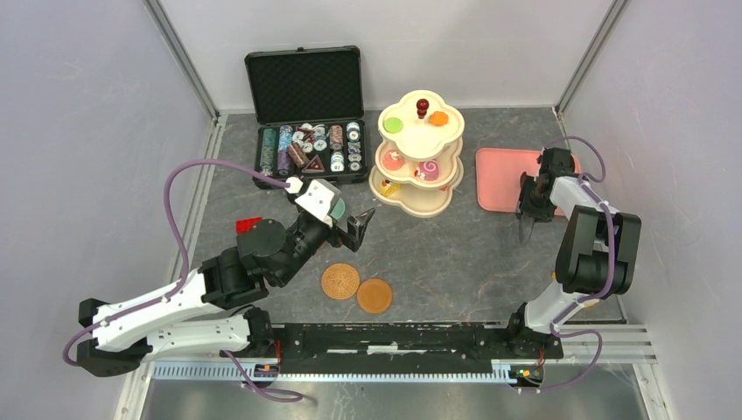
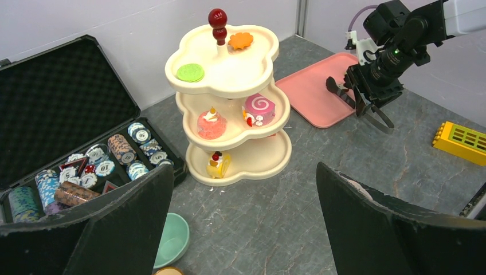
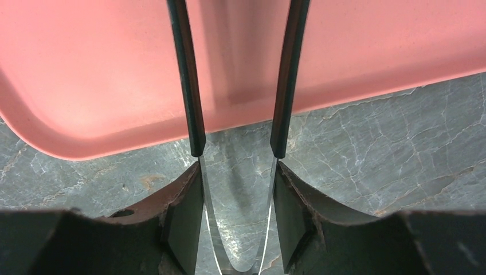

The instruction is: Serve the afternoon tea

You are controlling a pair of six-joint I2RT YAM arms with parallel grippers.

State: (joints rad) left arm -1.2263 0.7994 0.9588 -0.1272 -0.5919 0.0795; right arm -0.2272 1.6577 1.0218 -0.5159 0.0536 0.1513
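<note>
The cream three-tier stand [image 1: 418, 198] with its red knob [image 1: 423, 107] stands upright near the table's far edge, about mid-width. A green disc [image 1: 393, 125] and an orange flower [image 1: 438, 118] lie on the top tier. The middle tier holds a pink cake [image 1: 393, 161] and a swirl roll [image 1: 428, 170], the bottom a yellow roll [image 2: 218, 164]. Two brown saucers [image 1: 340, 281] [image 1: 374, 296] lie flat, just beside each other, toward the near edge. The teal cup [image 2: 172, 239] sits mid-table, the brown cup [image 2: 168, 271] just beside it.

We are looking down over the whole counter [image 1: 437, 254] from high above its near edge, looking low across it from the left wrist toward the stand [image 2: 229, 74] and pink tray [image 2: 312, 91], hovering close over that same tray's edge from the right wrist
</note>
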